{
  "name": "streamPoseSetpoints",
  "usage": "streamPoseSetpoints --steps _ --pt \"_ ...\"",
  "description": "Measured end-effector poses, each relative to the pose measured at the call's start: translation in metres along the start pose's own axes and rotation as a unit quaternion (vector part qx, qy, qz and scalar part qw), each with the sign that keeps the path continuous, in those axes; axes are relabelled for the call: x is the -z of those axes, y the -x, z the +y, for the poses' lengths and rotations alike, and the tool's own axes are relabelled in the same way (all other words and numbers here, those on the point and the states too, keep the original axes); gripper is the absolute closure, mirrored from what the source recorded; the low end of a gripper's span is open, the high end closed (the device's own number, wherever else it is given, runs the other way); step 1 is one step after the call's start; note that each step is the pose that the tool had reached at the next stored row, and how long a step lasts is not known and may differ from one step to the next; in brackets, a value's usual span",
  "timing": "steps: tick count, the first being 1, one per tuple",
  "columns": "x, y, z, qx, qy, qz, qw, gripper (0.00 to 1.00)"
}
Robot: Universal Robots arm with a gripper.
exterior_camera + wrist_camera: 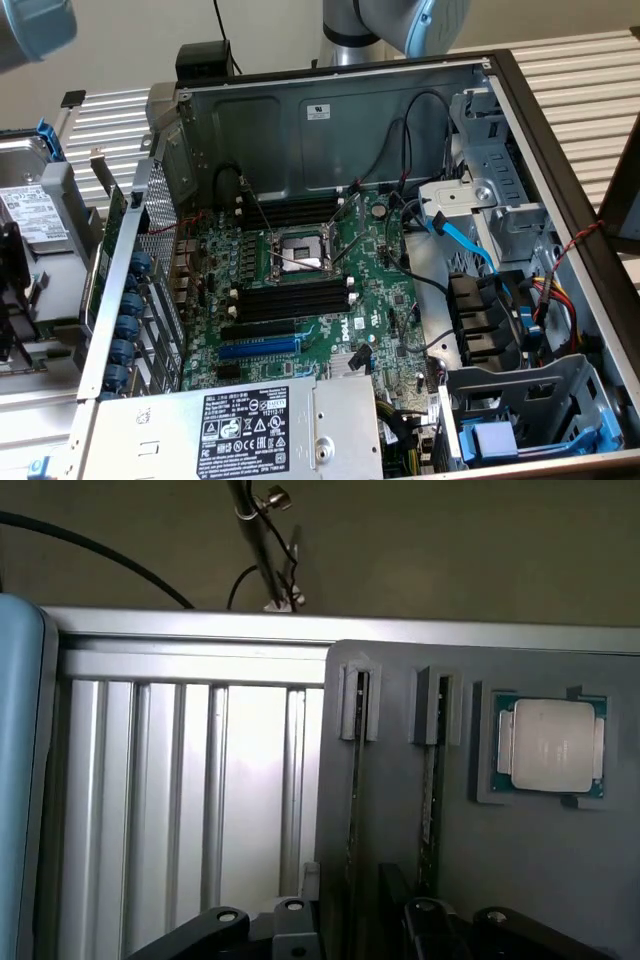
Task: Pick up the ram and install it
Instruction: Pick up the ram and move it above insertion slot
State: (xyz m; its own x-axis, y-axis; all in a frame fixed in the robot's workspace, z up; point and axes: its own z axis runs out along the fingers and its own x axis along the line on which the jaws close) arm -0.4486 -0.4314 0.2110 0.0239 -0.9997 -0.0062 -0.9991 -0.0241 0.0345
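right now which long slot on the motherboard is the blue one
The blue slot, the long one nearest the labelled power supply; the black slots flank the processor socket.

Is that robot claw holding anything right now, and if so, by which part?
Nothing is held. The gripper stands open over a gray tray, lined up with a ram stick standing on edge there, not gripping it.

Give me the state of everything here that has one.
gripper, open, holding nothing
ram, on edge in the grey holder, not picked up
second stick, on edge in the same holder
processor, seated in the holder's recess
computer case, side open
black memory slots, empty
blue slot, empty
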Motion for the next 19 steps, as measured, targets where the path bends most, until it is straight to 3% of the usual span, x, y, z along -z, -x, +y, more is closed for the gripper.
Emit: streamPoseSetpoints --steps 6,19 --pt "-0.0079 0.0 -0.0003 0.0 0.0 -0.0001 1.0 0.64" --pt "-0.0127 0.001 0.0038 0.0 -0.0006 -0.0005 1.0 0.64"
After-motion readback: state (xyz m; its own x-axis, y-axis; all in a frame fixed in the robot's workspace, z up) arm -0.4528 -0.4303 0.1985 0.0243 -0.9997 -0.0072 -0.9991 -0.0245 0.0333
